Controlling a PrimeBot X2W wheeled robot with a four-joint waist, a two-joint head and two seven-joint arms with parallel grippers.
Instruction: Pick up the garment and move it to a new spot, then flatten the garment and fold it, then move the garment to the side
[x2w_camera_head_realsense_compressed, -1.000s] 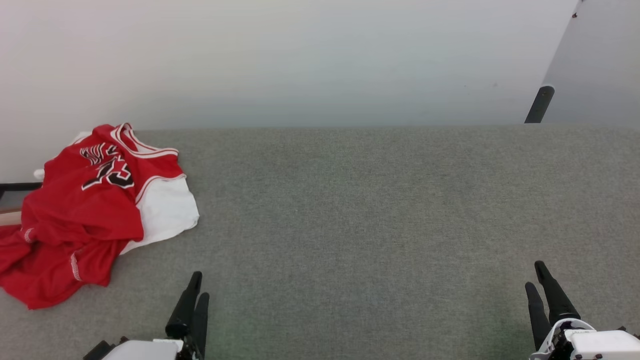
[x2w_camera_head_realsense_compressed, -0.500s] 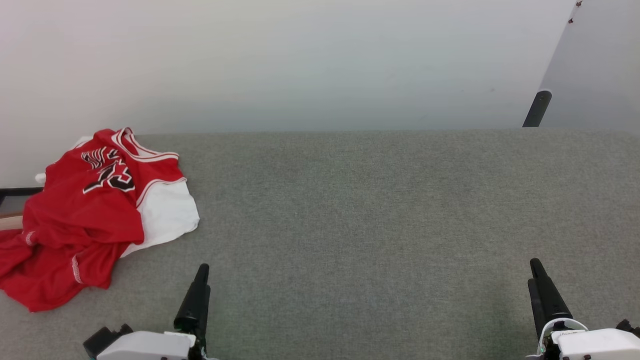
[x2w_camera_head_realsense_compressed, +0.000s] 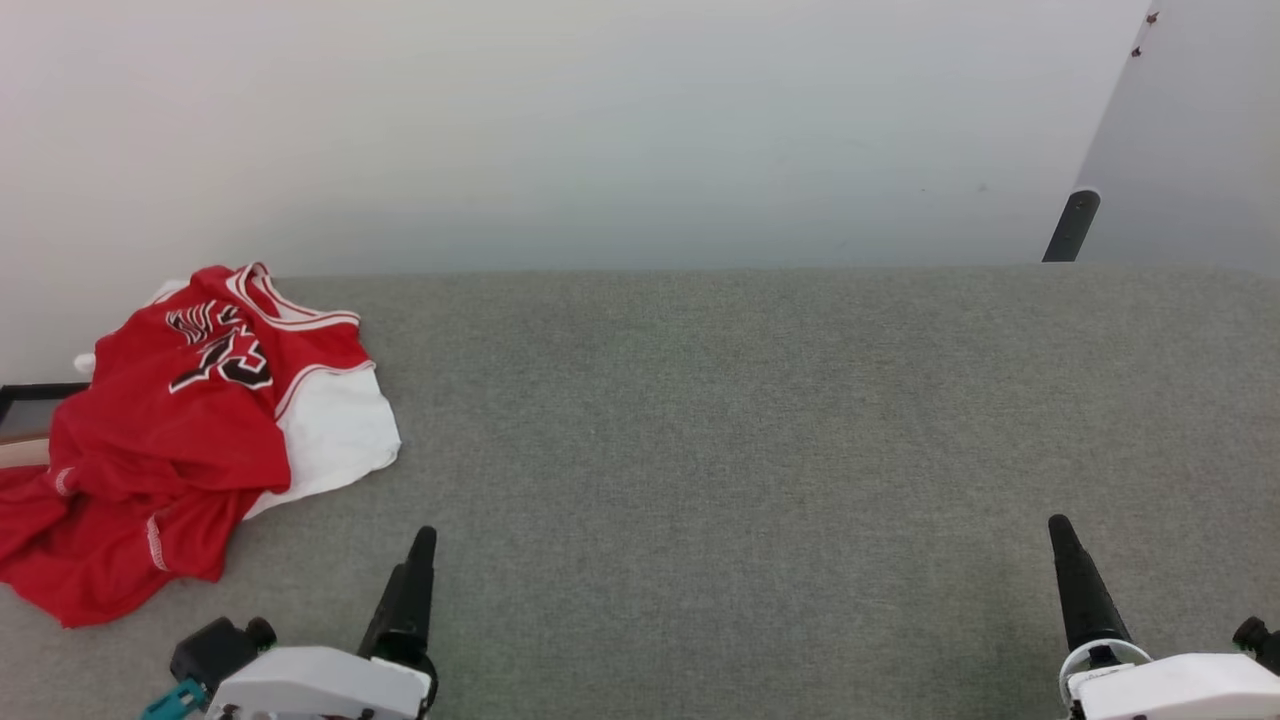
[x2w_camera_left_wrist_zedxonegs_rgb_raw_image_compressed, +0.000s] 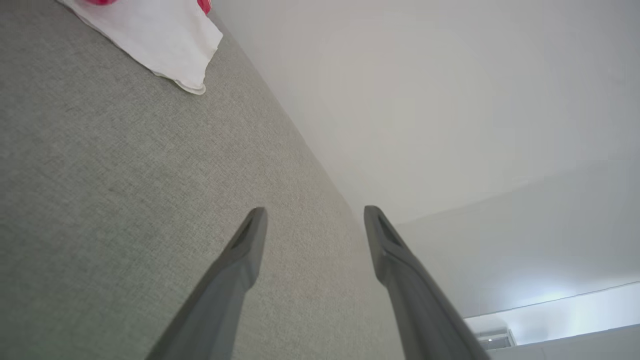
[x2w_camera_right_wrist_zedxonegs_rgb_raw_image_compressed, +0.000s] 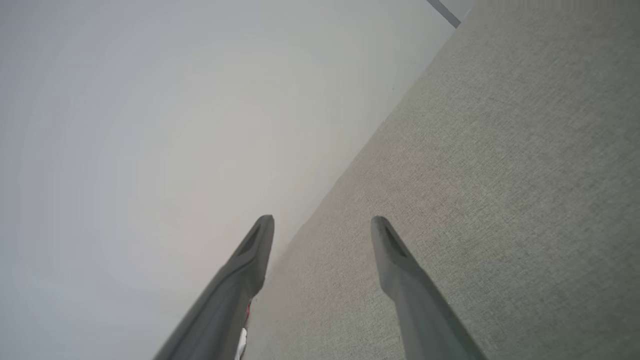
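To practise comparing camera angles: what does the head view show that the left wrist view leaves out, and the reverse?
Head view adds the black lettering on the garment and the right gripper. Left wrist view adds the gap between the open jaws of the left gripper. Both share the grey fabric surface, the garment's white panel and the pale wall.

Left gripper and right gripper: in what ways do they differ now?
The left gripper stands close to the red basketball jersey; the right gripper is far from it. In the head view the left gripper leans rightward, the right gripper leftward. Both are open, empty, over the grey fabric surface.
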